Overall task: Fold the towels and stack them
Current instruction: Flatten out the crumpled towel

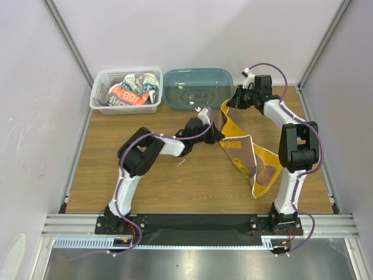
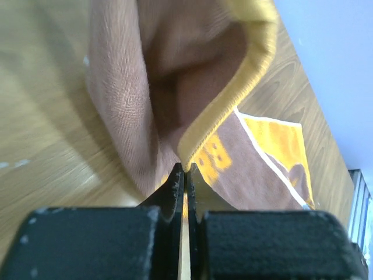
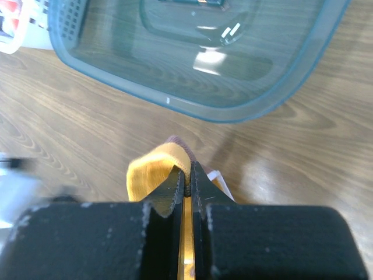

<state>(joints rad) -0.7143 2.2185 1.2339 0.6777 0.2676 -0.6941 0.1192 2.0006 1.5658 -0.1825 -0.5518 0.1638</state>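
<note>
the wooden counter (image 1: pixel 116 181) bore a white plastic lattice basket (image 1: pixel 125 108), a translucent teal oval tub (image 1: pixel 175 87) beside it, and part of a brown-and-orange cloth towel (image 1: pixel 256 169).

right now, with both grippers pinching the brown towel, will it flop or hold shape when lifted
Likely floppy: the brown towel sags and folds between the left gripper and right gripper. Probably light: two edge pinches hold it up.

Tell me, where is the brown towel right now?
In the overhead view the brown towel lies right of centre, just in front of the teal tub, its orange edge pinched by the left gripper and the right gripper.
</note>
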